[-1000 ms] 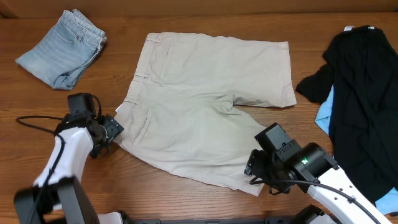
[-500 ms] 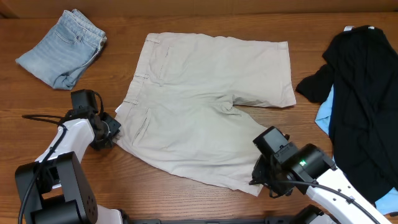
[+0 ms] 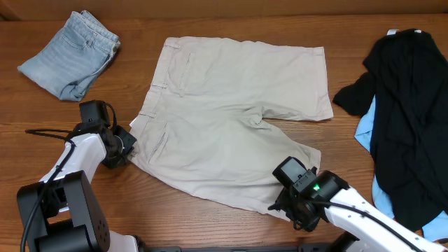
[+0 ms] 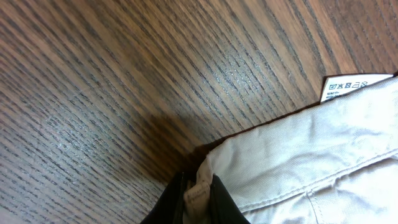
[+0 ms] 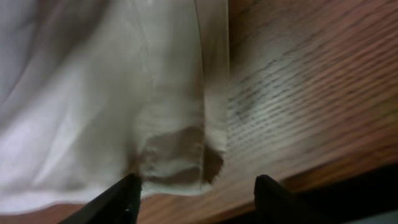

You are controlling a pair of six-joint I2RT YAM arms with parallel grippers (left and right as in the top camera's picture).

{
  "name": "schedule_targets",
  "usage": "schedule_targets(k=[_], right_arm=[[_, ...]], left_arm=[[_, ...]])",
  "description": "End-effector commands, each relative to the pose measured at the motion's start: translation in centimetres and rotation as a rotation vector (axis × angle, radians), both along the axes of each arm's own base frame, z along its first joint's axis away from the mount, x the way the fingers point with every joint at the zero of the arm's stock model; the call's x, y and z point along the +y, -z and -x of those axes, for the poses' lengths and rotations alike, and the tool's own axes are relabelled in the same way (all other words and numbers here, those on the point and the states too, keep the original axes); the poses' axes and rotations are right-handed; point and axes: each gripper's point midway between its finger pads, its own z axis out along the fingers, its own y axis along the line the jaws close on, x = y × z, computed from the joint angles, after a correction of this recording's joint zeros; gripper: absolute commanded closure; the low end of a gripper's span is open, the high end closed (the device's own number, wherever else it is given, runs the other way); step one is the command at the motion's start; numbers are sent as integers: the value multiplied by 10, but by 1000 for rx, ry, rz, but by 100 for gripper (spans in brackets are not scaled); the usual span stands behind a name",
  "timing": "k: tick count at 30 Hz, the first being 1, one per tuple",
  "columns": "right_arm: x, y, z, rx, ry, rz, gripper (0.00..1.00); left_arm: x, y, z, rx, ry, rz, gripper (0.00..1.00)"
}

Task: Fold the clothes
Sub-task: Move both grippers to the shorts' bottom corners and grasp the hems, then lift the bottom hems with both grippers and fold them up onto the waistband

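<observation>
Pale beige shorts [image 3: 231, 119] lie spread flat in the middle of the table, waistband to the left, legs to the right. My left gripper [image 3: 127, 143] is shut on the near corner of the waistband [image 4: 198, 193]; a white care tag [image 4: 351, 84] sticks out beside it. My right gripper [image 3: 288, 206] stands open at the near leg's hem corner [image 5: 180, 158], which lies between the two fingertips with a wide gap. A folded light-blue denim garment [image 3: 70, 52] lies at the far left. A black garment [image 3: 409, 105] over a light-blue one [image 3: 366, 129] lies at the right.
The table's near edge [image 5: 348, 180] runs just beyond the right gripper's fingers. A black cable [image 3: 45, 131] trails left of the left arm. The wooden tabletop [image 3: 210, 224] shows between the two arms.
The left gripper has shut on the waistband corner. The right arm has come down toward the near leg's hem, and its jaws closed partway and then opened again.
</observation>
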Motion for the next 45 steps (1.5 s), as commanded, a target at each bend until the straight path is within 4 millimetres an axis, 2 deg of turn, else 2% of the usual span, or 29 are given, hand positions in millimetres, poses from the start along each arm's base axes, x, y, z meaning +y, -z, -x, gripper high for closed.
schedule_targets(k=[1, 5, 12, 14, 19, 22, 25, 28, 30, 33, 38, 42, 45], right_arm=[[4, 7, 1, 18, -19, -2, 34], [6, 12, 0, 30, -42, 2, 34], [13, 12, 1, 36, -111, -42, 49], [13, 11, 2, 39, -110, -44, 59], [13, 12, 2, 39, -110, -44, 70], [13, 12, 2, 38, -110, -44, 95], [13, 10, -2, 22, -111, -40, 96], [18, -4, -16, -39, -141, -43, 96], [21, -25, -32, -105, -147, -33, 96], [18, -71, -61, -242, -146, 22, 96], [-4, -176, -103, -505, -147, 158, 96], [-17, -256, -122, -706, -162, 208, 96], [-22, -297, -127, -809, -170, 209, 96]], left_arm=[[-4, 30, 29, 124, -8, 13, 96], [-3, 30, 29, 124, -7, 12, 96], [-3, 28, 28, 124, -8, 12, 96], [-3, 26, 28, 129, -7, 13, 96], [-2, 21, 24, 127, 23, 8, 96], [-1, 18, 20, 121, 42, 2, 96], [2, 10, 12, 108, 107, -15, 96], [8, -14, 0, 111, 130, -20, 96], [12, -33, -9, 105, 125, -20, 96], [16, -71, -24, 93, 131, -26, 96], [18, -132, -34, 83, 157, -33, 96], [17, -177, -36, 62, 162, -41, 96], [14, -206, -34, 45, 216, -51, 96]])
